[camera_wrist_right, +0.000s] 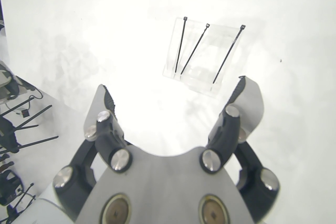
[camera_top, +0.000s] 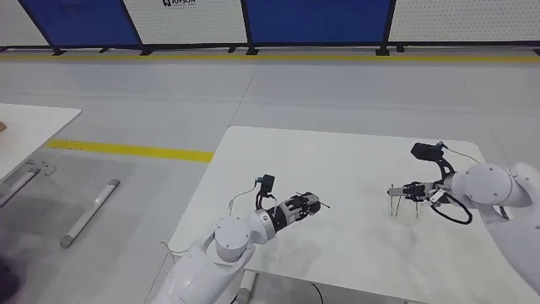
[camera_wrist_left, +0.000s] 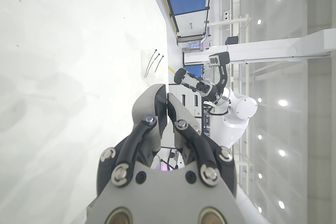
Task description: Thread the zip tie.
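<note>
Three black zip ties (camera_wrist_right: 194, 50) lie side by side on a clear plastic holder (camera_wrist_right: 210, 38) on the white table (camera_top: 354, 245). My right gripper (camera_wrist_right: 173, 84) hovers open just above and short of them, nothing between its fingers; from above it sits at the table's right (camera_top: 395, 192) over the ties (camera_top: 396, 208). My left gripper (camera_wrist_left: 167, 93) is shut, held above the table's middle front (camera_top: 314, 204). A thin dark line shows at its tip from above; I cannot tell what it is. The left wrist view shows the ties (camera_wrist_left: 153, 63) and the right gripper (camera_wrist_left: 179, 76) farther off.
The table top is bare white around the holder, with wide room between the two arms. Its left edge (camera_top: 202, 194) drops to the grey floor. Another white table (camera_top: 25, 131) stands at the far left.
</note>
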Controlling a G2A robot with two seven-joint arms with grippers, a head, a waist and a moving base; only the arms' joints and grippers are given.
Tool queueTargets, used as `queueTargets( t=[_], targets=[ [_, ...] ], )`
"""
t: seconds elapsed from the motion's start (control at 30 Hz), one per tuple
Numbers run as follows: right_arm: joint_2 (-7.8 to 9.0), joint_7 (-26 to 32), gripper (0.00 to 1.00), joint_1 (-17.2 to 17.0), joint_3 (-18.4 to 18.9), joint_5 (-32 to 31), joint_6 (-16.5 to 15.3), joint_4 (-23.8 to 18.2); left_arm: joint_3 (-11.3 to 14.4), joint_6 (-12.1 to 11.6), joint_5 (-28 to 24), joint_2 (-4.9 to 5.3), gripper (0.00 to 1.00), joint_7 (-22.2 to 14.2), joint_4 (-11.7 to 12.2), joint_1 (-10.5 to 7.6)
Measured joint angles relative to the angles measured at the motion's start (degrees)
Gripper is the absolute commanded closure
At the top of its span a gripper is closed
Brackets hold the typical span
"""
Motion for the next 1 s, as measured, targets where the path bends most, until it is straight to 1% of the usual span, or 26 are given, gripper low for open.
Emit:
queueTargets(
  t=[0.1,0.13,0.17,0.2,0.23,0.33,0.43,0.47,0.63,0.7,0.8,0.83,0.93,0.97,1.0],
  targets=[
    [-0.39,0.75,0.00,0.99,-0.69,0.11,0.92,0.79,0.00,0.00,0.00,0.00,1.00,0.00,0.00,0.00],
    [-0.63,0.80,0.35,1.48,-1.25,-0.22,1.40,1.22,0.00,0.00,0.00,0.00,1.00,0.00,0.00,0.00],
    [-0.84,0.85,0.45,1.83,-1.69,-0.27,1.75,1.65,0.00,0.00,0.00,0.00,1.00,0.00,0.00,0.00],
    [-1.06,1.01,0.48,2.20,-2.15,-0.18,1.99,2.18,0.00,0.00,0.00,0.00,1.00,0.00,0.00,0.00],
    [-1.28,1.16,0.54,2.60,-2.60,-0.08,2.16,2.79,0.00,0.00,0.00,0.00,1.00,0.00,0.00,0.00],
    [-2.01,1.34,0.56,3.81,-4.07,-0.09,2.60,4.96,0.00,0.00,0.00,0.00,1.00,0.00,0.00,0.00],
    [-2.68,1.62,0.55,4.89,-5.34,-0.06,2.75,7.19,0.00,0.00,0.00,0.00,1.00,0.00,0.00,0.00],
    [-2.94,1.81,0.53,5.29,-5.82,-0.06,2.83,8.05,0.00,0.00,0.00,0.00,1.00,0.00,0.00,0.00],
    [-4.05,1.85,0.54,6.56,-7.81,-0.05,3.08,11.51,0.00,0.00,0.00,0.00,1.00,0.00,0.00,0.00],
    [-4.52,1.52,0.50,7.03,-8.52,-0.14,3.31,12.76,0.00,0.00,0.00,0.00,1.00,0.00,0.00,0.00],
    [-5.09,0.79,0.52,7.69,-9.32,-0.86,4.61,14.20,0.00,0.00,0.00,0.00,1.00,0.00,0.00,0.00],
    [-5.27,0.65,0.54,7.81,-9.56,-0.94,4.83,14.46,0.00,0.00,0.00,0.00,1.00,0.00,0.00,0.00],
    [-5.80,0.43,0.55,8.23,-10.12,-0.62,4.55,15.69,0.00,0.00,0.00,0.00,1.00,0.00,0.00,0.00],
    [-6.02,0.38,0.57,8.44,-10.33,-0.50,4.39,16.29,0.00,0.00,0.00,0.00,1.00,0.00,0.00,0.00],
    [-6.18,0.37,0.56,8.61,-10.51,-0.44,4.29,16.74,0.00,0.00,0.00,0.00,1.00,0.00,0.00,0.00]
  ],
)
